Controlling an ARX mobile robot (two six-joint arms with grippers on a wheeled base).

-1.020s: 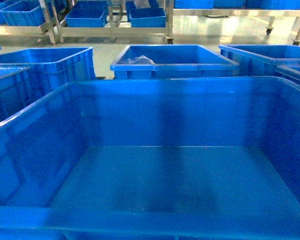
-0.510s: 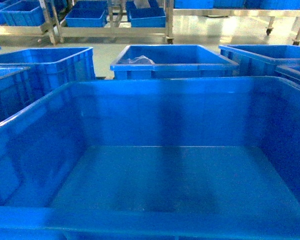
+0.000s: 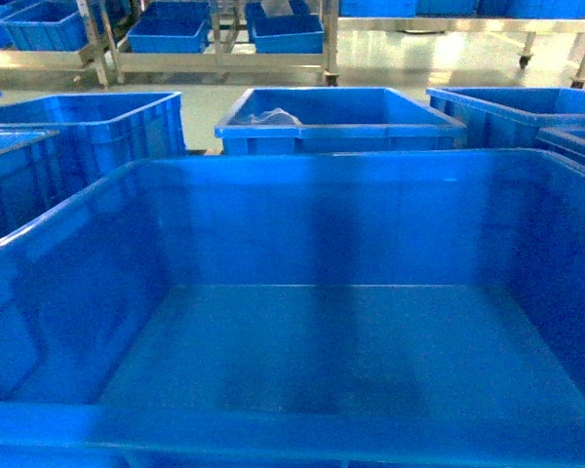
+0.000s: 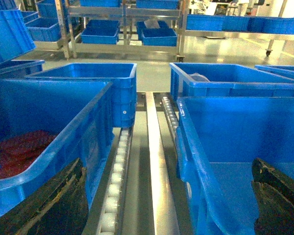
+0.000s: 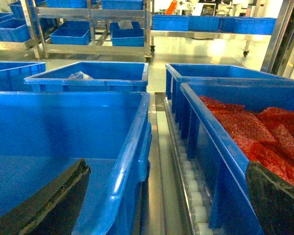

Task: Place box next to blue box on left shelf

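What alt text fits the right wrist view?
An empty blue crate sits left of a metal roller track; to the right, a crate of red bags. Dark claw fingers frame the bottom corners, with shelving of blue bins behind.

Left gripper (image 4: 169, 205): jaws spread wide, dark worn fingers (image 4: 54, 205) at 8 and 4 o'clock of wrist view. Right gripper (image 5: 161, 203): same wide spread, fingers (image 5: 46, 203) at 8 and 4 o'clock.
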